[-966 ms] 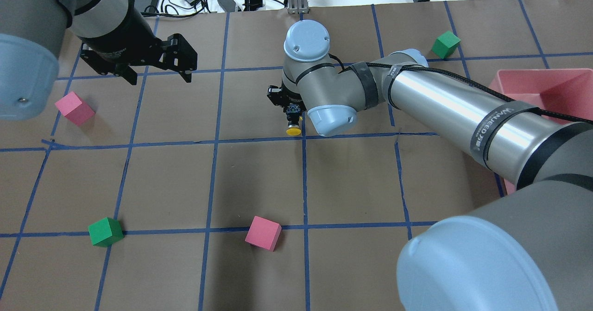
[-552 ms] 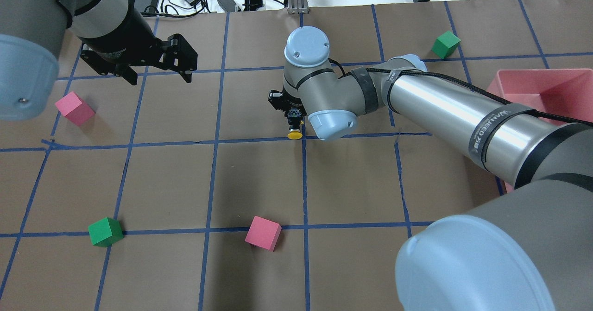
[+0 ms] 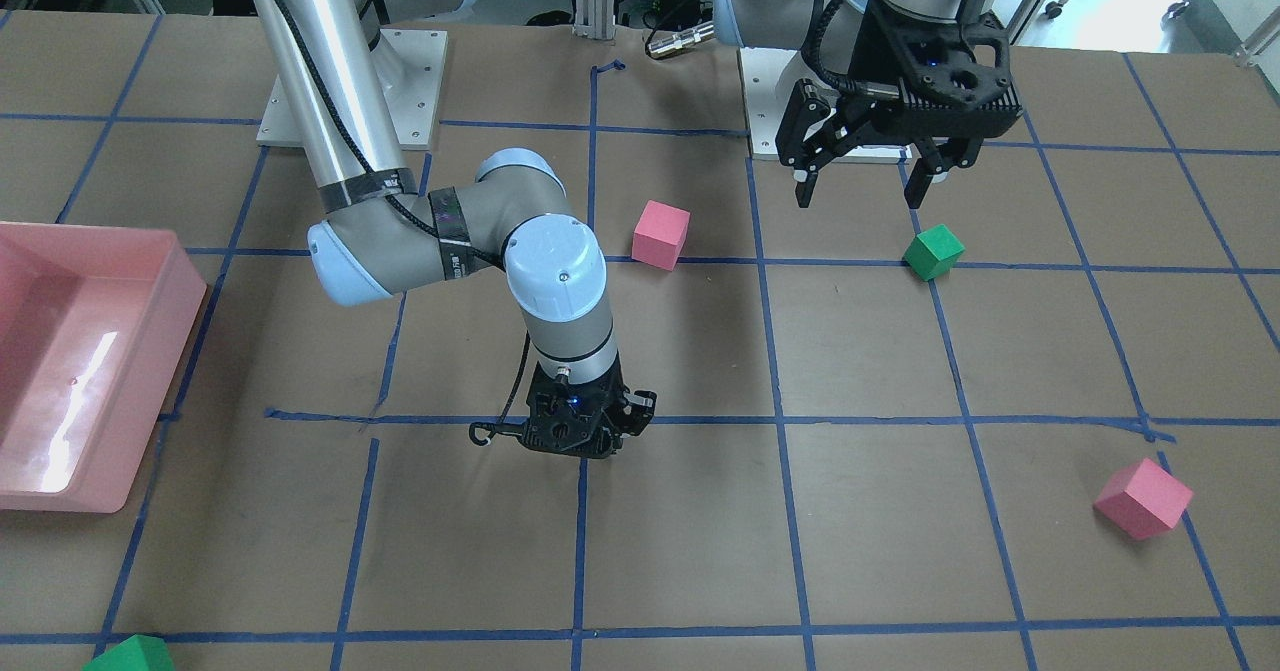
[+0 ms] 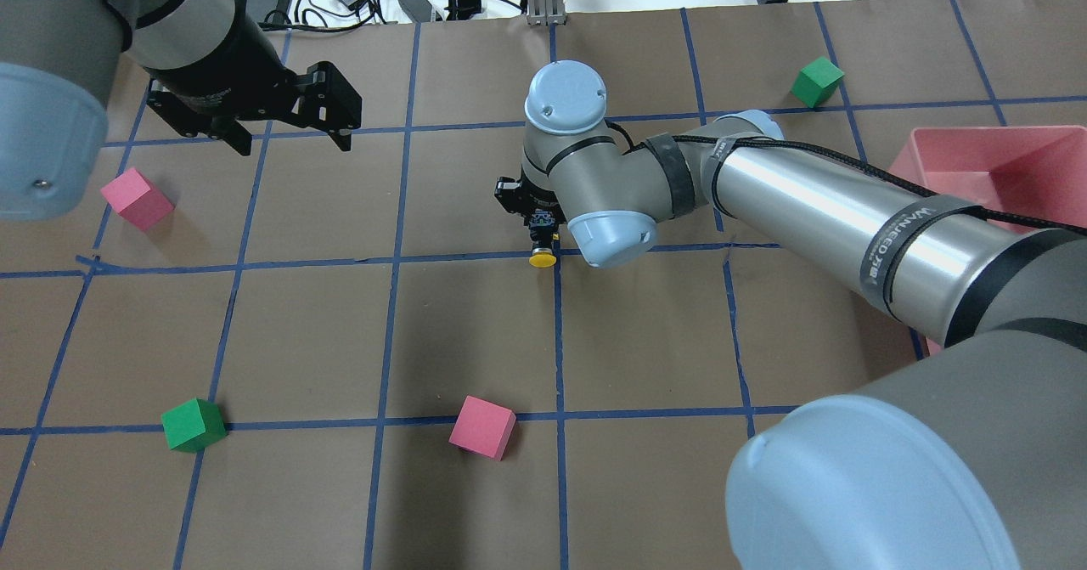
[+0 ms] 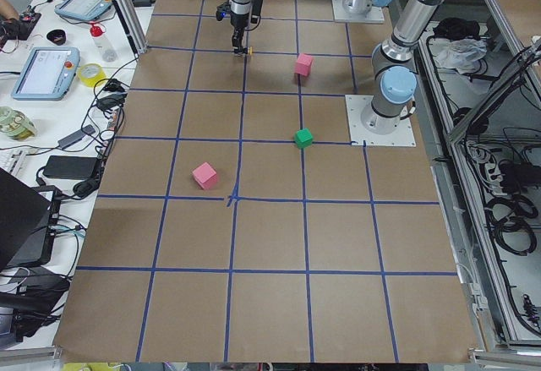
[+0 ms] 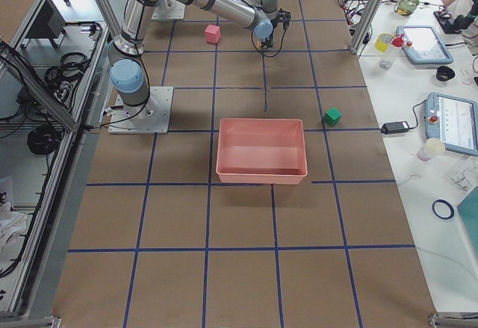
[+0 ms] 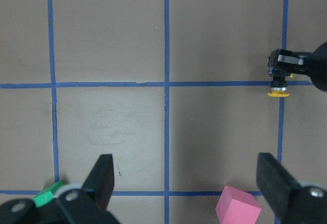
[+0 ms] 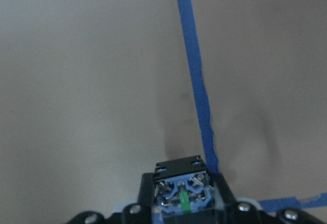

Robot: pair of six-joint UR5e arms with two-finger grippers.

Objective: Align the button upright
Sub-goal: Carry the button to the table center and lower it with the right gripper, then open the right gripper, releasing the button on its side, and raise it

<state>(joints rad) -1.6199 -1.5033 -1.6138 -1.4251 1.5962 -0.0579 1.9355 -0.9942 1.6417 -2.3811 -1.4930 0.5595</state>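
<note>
The button (image 4: pixel 543 257) has a yellow cap, a black collar and a block base. My right gripper (image 4: pixel 541 227) is shut on the base near the middle of the table, beside a crossing of blue tape lines. The cap points away from the gripper, down close to the paper. In the right wrist view the base's terminals (image 8: pixel 182 193) show between the fingers. The left wrist view shows the button (image 7: pixel 278 92) from afar. In the front-facing view the right gripper (image 3: pixel 580 436) hides it. My left gripper (image 4: pixel 293 138) hangs open and empty above the far left of the table.
Pink cubes (image 4: pixel 482 426) (image 4: pixel 136 199) and green cubes (image 4: pixel 194 425) (image 4: pixel 817 81) lie scattered on the brown paper with its blue tape grid. A pink bin (image 4: pixel 994 166) stands at the right edge. Cables and tools lie beyond the far edge.
My right gripper has shifted slightly toward the robot's side with the button, bringing the yellow cap down near the tape crossing. The left arm has not moved.
</note>
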